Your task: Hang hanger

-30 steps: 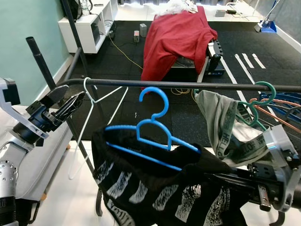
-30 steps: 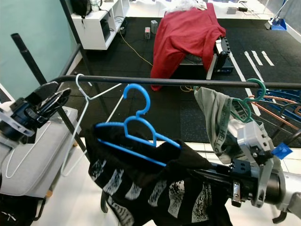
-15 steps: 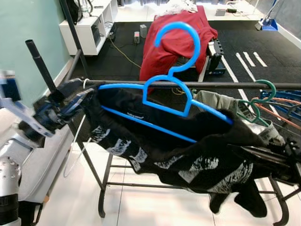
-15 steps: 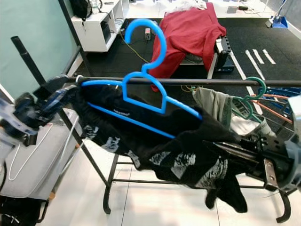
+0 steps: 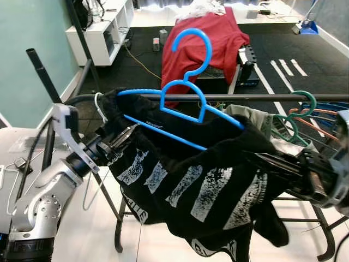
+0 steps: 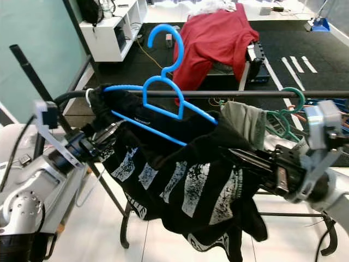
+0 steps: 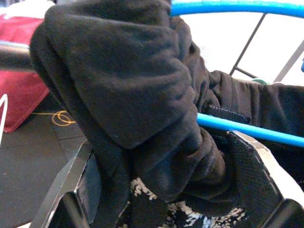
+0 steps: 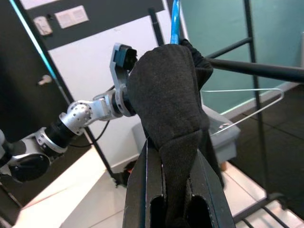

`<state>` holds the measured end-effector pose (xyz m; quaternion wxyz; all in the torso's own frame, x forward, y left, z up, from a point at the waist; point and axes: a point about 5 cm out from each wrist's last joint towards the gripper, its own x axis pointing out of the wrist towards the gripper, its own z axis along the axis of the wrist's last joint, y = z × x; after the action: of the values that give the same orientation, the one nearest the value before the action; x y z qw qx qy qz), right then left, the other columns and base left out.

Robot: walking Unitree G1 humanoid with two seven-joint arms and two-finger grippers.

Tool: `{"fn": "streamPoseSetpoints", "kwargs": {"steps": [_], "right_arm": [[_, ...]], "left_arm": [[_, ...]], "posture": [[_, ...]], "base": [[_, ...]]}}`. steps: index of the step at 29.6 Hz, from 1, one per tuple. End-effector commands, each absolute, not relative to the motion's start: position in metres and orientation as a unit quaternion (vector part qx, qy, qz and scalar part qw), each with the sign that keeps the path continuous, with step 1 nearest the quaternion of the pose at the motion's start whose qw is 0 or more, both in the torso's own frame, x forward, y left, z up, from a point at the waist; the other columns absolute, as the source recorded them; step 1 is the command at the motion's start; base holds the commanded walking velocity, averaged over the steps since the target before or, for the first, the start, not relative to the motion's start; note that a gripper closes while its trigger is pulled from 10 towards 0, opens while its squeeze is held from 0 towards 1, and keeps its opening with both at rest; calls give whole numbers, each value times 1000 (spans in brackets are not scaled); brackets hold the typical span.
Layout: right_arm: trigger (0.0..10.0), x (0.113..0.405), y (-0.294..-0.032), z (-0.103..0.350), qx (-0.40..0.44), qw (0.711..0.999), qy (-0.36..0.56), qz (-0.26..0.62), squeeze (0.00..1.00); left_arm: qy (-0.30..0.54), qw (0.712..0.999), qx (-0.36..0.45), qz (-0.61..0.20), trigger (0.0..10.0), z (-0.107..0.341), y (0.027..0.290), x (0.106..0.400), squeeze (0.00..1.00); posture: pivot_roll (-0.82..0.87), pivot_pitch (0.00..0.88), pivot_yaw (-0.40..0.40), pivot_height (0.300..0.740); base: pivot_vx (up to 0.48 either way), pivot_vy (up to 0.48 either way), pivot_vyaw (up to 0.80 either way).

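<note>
A blue plastic hanger (image 5: 181,103) carries a black shirt (image 5: 202,180) with white print. Its hook (image 5: 195,42) stands above the black rail (image 5: 267,97), while its neck crosses in front of the rail; I cannot tell if they touch. My left gripper (image 5: 124,137) is open around the shirt's bunched left shoulder, with the cloth between both fingers (image 7: 249,175) and the blue bar just beyond. My right gripper (image 5: 264,162) is shut on the shirt's right shoulder (image 8: 171,95), with cloth wedged between its long fingers (image 8: 148,185).
A white wire hanger (image 5: 100,108) hangs at the rail's left end. A grey-green garment (image 5: 256,121) on a green hanger (image 5: 301,107) and more hangers crowd the right end. A slanted black pole (image 5: 42,70) rises at left. Behind are a red-draped bench (image 5: 204,38) and a white shelf (image 5: 101,27).
The blue hanger and shirt rose from below the rail to above it, then settled slightly lower. My left gripper came down from the rail's left end onto the shirt's left shoulder.
</note>
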<state>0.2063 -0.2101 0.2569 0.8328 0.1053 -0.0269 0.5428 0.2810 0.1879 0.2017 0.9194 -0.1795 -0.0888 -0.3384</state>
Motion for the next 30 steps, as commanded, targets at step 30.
{"fn": "streamPoseSetpoints", "kwargs": {"steps": [30], "right_arm": [[0,200,-184,256,131,790,-43,597,0]], "left_arm": [[-71,929,-149,-332,10000,189,174,273,0]], "posture": [[-113,79,39,740]], "base": [[-355,0,0]]}}
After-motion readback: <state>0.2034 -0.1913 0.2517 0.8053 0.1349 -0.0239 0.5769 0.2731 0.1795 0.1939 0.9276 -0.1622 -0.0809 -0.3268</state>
